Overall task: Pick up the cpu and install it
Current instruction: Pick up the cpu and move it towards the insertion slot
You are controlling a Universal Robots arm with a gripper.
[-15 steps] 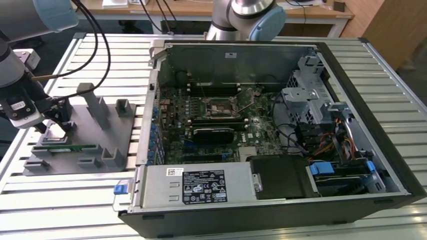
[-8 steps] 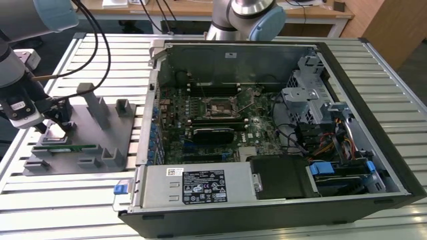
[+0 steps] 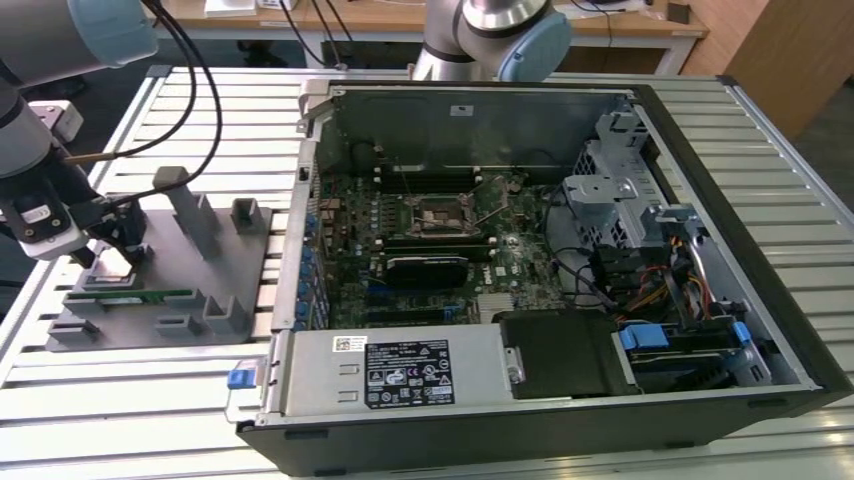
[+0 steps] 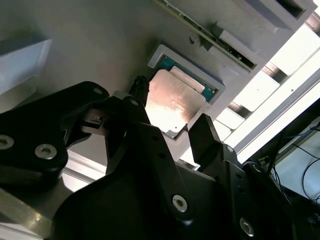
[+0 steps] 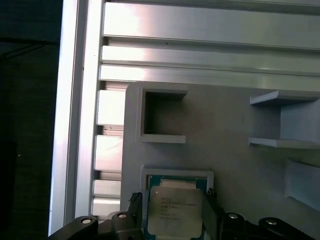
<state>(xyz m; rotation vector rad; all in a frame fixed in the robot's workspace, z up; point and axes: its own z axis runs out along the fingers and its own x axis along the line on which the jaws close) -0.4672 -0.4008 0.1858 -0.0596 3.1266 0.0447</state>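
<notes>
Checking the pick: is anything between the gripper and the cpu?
Nothing visible does. In both wrist views the gripper sits directly over the cpu, which lies uncovered in its pocket of the grey holder.

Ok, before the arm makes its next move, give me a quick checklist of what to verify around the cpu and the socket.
1. The cpu sits in its recess in the grey fixture: ok.
2. The tool is down at the cpu, straddling it: ok.
3. Firm hold on the cpu: not yet.
4. The computer case is open, with the socket exposed: ok.
5. Cover on the socket raised: cannot tell.
</notes>
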